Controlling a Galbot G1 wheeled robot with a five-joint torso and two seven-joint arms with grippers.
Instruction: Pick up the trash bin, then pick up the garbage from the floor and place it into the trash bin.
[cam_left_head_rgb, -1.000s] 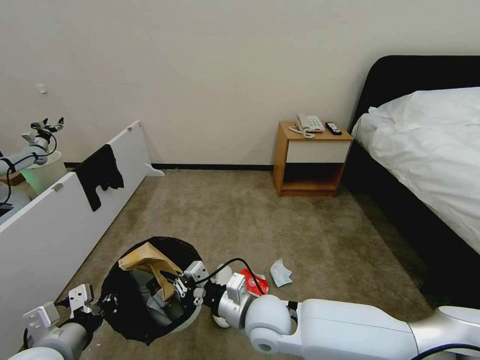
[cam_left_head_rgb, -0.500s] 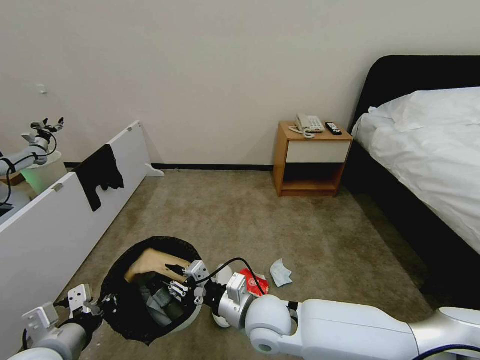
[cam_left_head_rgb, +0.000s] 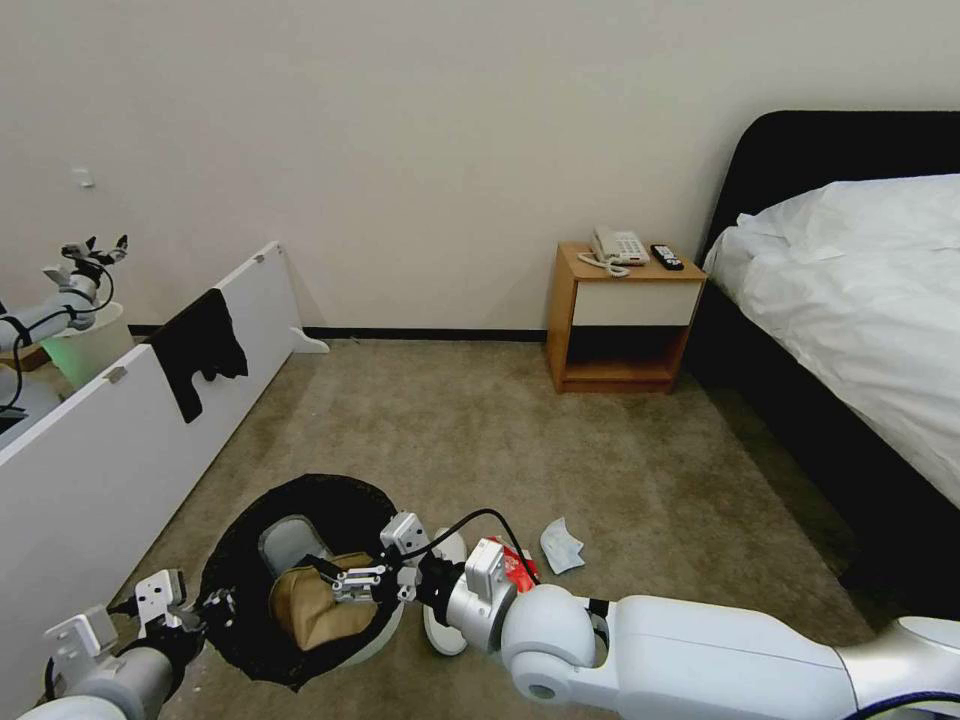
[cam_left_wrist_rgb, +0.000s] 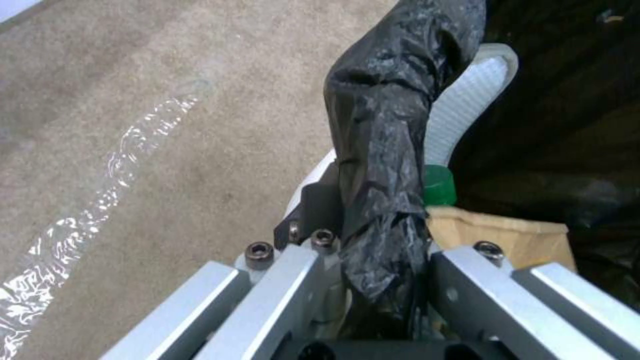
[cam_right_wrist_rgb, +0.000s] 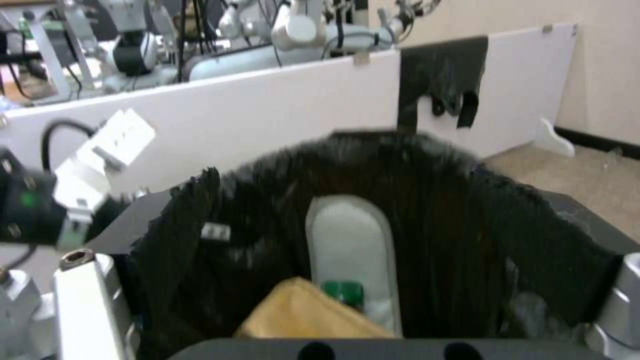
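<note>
In the head view, the trash bin (cam_left_head_rgb: 300, 570) sits low on the left over the floor (cam_left_head_rgb: 560, 450), its black bag (cam_left_head_rgb: 235, 610) folded over the rim. The left gripper (cam_left_head_rgb: 205, 606) is clamped on the near-left edge of that rim. The right gripper (cam_left_head_rgb: 345, 582) reaches over the bin's mouth from the right, its fingers spread apart and holding nothing; just below them the brown paper bag (cam_left_head_rgb: 315, 605) lies inside the bin, beside a white slipper (cam_left_head_rgb: 290, 542) standing against the inner wall. On the carpet to the right of the bin lie another white slipper (cam_left_head_rgb: 440, 620), a red packet (cam_left_head_rgb: 520, 568) partly hidden behind the right wrist, and the pale-blue mask (cam_left_head_rgb: 561, 545). A nightstand (cam_left_head_rgb: 622, 318) with a telephone (cam_left_head_rgb: 617, 246) stands against the wall, next to the bed (cam_left_head_rgb: 860, 290). No writing is readable anywhere.

In the left wrist view, the left gripper's (cam_left_wrist_rgb: 363, 270) jaws pinch the bag-covered rim (cam_left_wrist_rgb: 383, 135) from both sides. Inside the bin show the ribbed white slipper (cam_left_wrist_rgb: 473, 95), a green bottle cap (cam_left_wrist_rgb: 439, 185) and the paper bag (cam_left_wrist_rgb: 500, 235).

In the right wrist view, the bin's black interior (cam_right_wrist_rgb: 467, 240) holds the upright slipper (cam_right_wrist_rgb: 347, 240), the green cap (cam_right_wrist_rgb: 343, 291) and the paper bag (cam_right_wrist_rgb: 300, 315); the left gripper (cam_right_wrist_rgb: 127, 200) is at the rim.
</note>
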